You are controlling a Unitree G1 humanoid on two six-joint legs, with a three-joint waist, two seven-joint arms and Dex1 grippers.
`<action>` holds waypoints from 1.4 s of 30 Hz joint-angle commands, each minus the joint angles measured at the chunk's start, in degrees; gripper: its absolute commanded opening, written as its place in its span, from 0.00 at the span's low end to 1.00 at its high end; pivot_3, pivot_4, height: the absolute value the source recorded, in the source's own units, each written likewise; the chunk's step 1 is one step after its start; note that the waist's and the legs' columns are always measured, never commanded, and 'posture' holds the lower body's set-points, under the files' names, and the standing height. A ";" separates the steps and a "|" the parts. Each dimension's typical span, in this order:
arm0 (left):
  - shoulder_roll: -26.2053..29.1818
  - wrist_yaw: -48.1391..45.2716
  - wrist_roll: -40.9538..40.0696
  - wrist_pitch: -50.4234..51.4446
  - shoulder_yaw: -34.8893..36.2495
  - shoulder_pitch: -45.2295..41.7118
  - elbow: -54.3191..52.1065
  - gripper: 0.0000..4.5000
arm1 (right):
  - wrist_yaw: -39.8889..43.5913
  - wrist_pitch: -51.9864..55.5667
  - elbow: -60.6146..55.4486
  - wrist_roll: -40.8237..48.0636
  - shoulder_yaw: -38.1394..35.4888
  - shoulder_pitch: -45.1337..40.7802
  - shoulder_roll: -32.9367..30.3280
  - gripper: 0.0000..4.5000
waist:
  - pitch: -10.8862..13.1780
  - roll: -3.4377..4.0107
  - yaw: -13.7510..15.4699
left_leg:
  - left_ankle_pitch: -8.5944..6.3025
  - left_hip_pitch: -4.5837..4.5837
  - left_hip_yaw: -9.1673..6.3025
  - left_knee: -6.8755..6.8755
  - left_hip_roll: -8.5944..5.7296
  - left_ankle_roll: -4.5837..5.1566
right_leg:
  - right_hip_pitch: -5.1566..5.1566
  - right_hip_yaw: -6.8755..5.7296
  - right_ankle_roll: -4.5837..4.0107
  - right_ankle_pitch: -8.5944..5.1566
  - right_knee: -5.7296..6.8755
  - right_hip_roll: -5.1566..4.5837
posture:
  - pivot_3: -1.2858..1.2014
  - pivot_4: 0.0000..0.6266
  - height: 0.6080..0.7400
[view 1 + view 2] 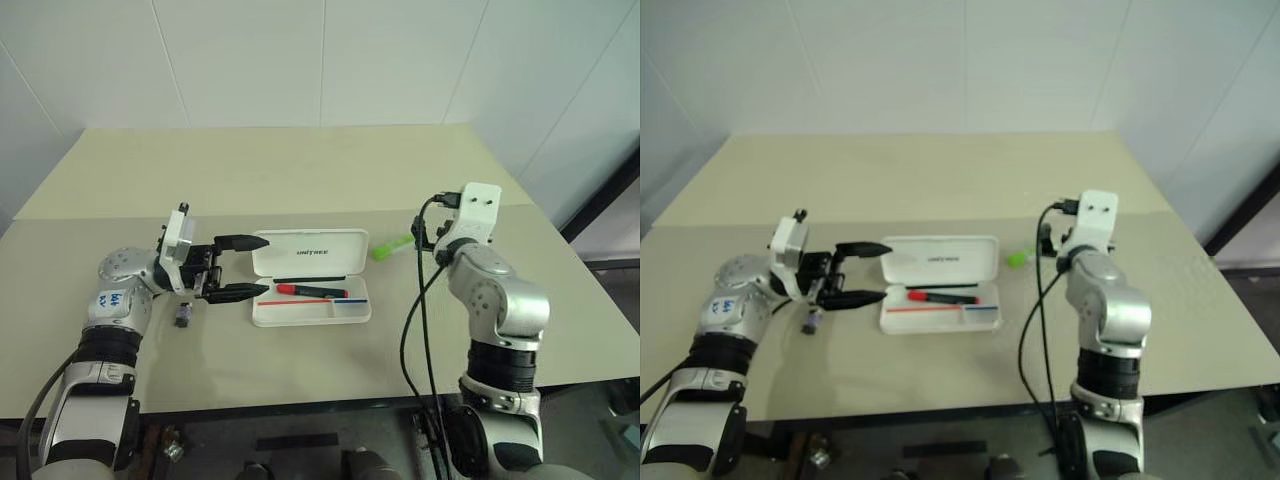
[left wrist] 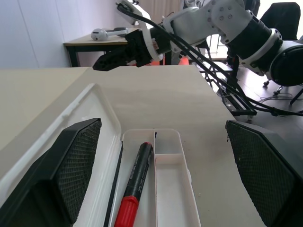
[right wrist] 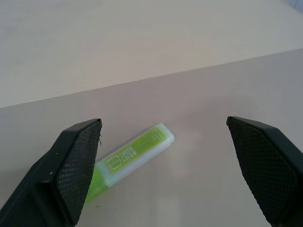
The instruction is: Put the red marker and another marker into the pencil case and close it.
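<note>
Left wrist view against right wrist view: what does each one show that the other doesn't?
Left wrist view: the red marker lying in the open pencil case, between the open left pincer fingers, with the right arm beyond. Right wrist view: the green highlighter lying on the table, ahead of the open right pincer. Shared: the same beige tabletop.

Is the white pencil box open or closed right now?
Open. The pencil case has its lid folded back flat on the table, and the red marker lies inside the tray.
</note>
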 commanded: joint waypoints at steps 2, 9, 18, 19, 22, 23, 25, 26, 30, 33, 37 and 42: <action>-0.36 -6.42 -0.57 -0.82 0.22 -1.78 -0.55 1.00 | -3.96 -4.19 6.30 0.51 -2.63 -4.91 1.45 1.00 | 0.00 0.00 -0.06 | 0.00 -0.01 0.01 0.00 0.00 0.00 | -0.01 0.00 0.00 0.00 0.01 -0.01 | 0.52 0.24 1.00; -0.32 -6.07 -0.41 -0.41 0.80 -1.20 -1.73 1.00 | -8.01 -9.02 19.81 2.91 -6.96 -12.09 2.23 1.00 | 0.01 0.01 -1.34 | 0.00 -0.03 0.00 -0.03 0.00 0.00 | -0.04 0.00 0.00 0.00 0.02 -0.01 | 0.52 0.24 1.00; 0.55 -4.65 -0.60 0.47 1.57 0.72 -4.52 1.00 | -14.46 -14.61 36.52 4.06 -9.34 -20.32 2.12 1.00 | 0.01 0.02 -2.90 | 0.04 -0.14 -0.12 -0.08 0.01 -0.06 | -0.28 0.12 0.00 0.00 0.16 -0.04 | 0.52 0.24 1.00; 0.58 -4.56 -0.58 0.55 1.63 0.82 -4.70 1.00 | -14.94 -15.08 37.46 4.15 -9.30 -20.76 2.23 1.00 | 0.01 0.02 -2.97 | 0.05 -0.16 -0.14 -0.07 0.01 -0.08 | -0.33 0.15 0.00 0.00 0.18 -0.03 | 0.52 0.24 1.00; 0.64 -4.22 -0.56 0.76 1.78 1.11 -5.19 1.00 | -16.25 -16.49 40.64 4.97 -9.40 -22.78 3.35 1.00 | 0.01 0.02 -3.23 | 0.05 -0.18 -0.14 -0.09 0.02 -0.09 | -0.40 0.18 0.00 0.00 0.22 -0.01 | 0.52 0.24 1.00; 0.65 -4.17 -0.54 0.80 1.82 1.17 -5.28 1.00 | -16.57 -16.77 41.44 5.32 -9.51 -23.24 3.53 1.00 | 0.01 0.02 -3.30 | 0.05 -0.18 -0.13 -0.09 0.03 -0.09 | -0.42 0.19 0.00 0.00 0.23 -0.01 | 0.52 0.24 1.00; 0.65 -3.96 -0.51 0.86 1.89 1.26 -5.47 1.00 | -17.53 -17.65 43.47 6.02 -9.87 -24.39 3.86 1.00 | 0.01 0.02 -3.37 | 0.06 -0.18 -0.13 -0.09 0.03 -0.10 | -0.43 0.19 0.00 0.00 0.24 0.00 | 0.52 0.24 1.00; 0.64 -3.86 -0.50 0.89 1.92 1.30 -5.55 1.00 | -17.83 -18.08 44.33 6.39 -10.01 -24.98 3.99 1.00 | 0.01 0.02 -3.38 | 0.06 -0.18 -0.13 -0.09 0.03 -0.10 | -0.43 0.19 0.00 0.00 0.24 -0.01 | 0.52 0.24 1.00; 0.68 -3.64 -0.50 1.10 2.03 1.54 -5.98 1.00 | -18.52 -18.95 46.41 7.99 -10.23 -26.86 4.34 1.00 | 0.02 0.03 -3.37 | 0.07 -0.23 -0.14 -0.08 0.02 -0.11 | -0.44 0.18 0.00 0.00 0.21 -0.04 | 0.52 0.24 1.00; 0.72 -3.46 -0.46 1.17 2.08 1.69 -6.25 1.00 | -19.96 -19.01 47.59 9.28 -10.79 -27.76 4.73 1.00 | 0.02 0.03 -3.39 | 0.07 -0.27 -0.14 -0.09 0.02 -0.11 | -0.47 0.17 0.00 0.00 0.20 -0.05 | 0.52 0.24 1.00; 0.70 -3.30 -0.50 1.23 2.12 1.86 -6.59 1.00 | -22.13 -19.41 49.12 10.14 -11.18 -28.33 4.67 1.00 | 0.02 0.03 -3.39 | 0.07 -0.28 -0.17 -0.09 0.03 -0.11 | -0.49 0.15 0.00 0.00 0.21 -0.03 | 0.52 0.24 1.00; 0.69 -3.16 -0.44 1.18 2.11 2.01 -6.77 1.00 | -25.88 -17.73 49.99 11.42 -12.08 -28.85 4.89 1.00 | 0.02 0.03 -3.39 | 0.07 -0.37 -0.19 -0.06 0.02 -0.12 | -0.53 0.14 0.00 0.00 0.21 -0.05 | 0.52 0.24 1.00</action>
